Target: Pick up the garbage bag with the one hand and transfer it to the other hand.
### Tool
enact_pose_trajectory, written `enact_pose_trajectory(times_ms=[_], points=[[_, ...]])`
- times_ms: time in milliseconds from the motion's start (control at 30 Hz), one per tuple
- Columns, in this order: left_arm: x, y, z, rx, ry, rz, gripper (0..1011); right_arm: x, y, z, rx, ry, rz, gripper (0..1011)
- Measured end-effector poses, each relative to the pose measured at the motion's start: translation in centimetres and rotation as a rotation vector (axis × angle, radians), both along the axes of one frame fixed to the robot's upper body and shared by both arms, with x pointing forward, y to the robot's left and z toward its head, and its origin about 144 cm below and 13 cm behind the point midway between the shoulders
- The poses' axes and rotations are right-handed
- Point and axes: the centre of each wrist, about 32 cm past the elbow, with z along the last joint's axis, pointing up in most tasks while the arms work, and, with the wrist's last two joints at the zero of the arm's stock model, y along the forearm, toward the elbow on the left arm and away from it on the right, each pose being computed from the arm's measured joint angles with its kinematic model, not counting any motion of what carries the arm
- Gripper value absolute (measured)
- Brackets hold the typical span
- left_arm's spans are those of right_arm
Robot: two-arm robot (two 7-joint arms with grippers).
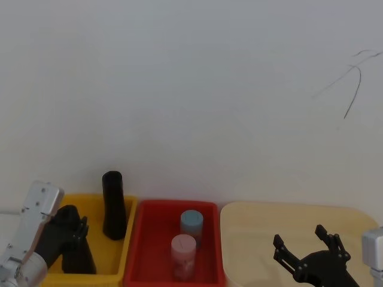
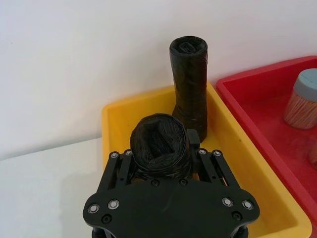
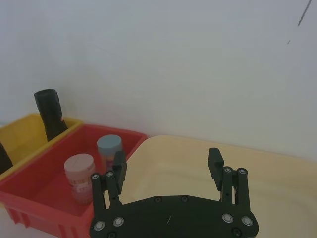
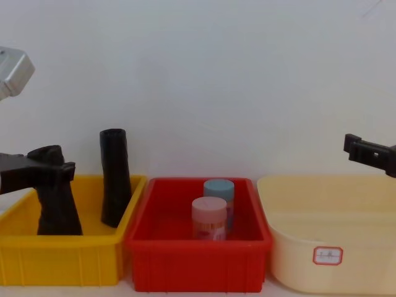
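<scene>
The garbage bag [image 4: 57, 210], a thick matte black roll, stands at the left of the yellow bin [image 4: 62, 260]. My left gripper [image 4: 49, 168] is closing on the bag's upper end. In the left wrist view its fingers [image 2: 120, 166] are on both sides of the garbage bag [image 2: 161, 144]. From the head camera the garbage bag [image 1: 81, 258] shows below the left gripper [image 1: 73, 230]. My right gripper [image 1: 305, 244] hangs open over the beige basin [image 1: 263, 224], nothing between its fingers [image 3: 216, 161].
A slimmer black tube [image 4: 115, 176] with a flat hollow top stands upright at the yellow bin's right side, close to the bag. The red bin [image 4: 198, 260] in the middle holds a blue-lidded jar [image 4: 219, 189] and a pink-lidded jar [image 4: 209, 216]. A white wall rises behind.
</scene>
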Motion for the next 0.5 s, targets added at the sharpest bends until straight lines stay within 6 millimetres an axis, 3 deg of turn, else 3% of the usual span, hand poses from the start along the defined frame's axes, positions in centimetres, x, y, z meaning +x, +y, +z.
enact_pose_trajectory(times_ms=[500], points=[[0.02, 0.04, -0.02, 0.001, -0.006, 0.005, 433, 0.00, 0.00, 0.00, 0.000, 0.000, 0.000, 1001]])
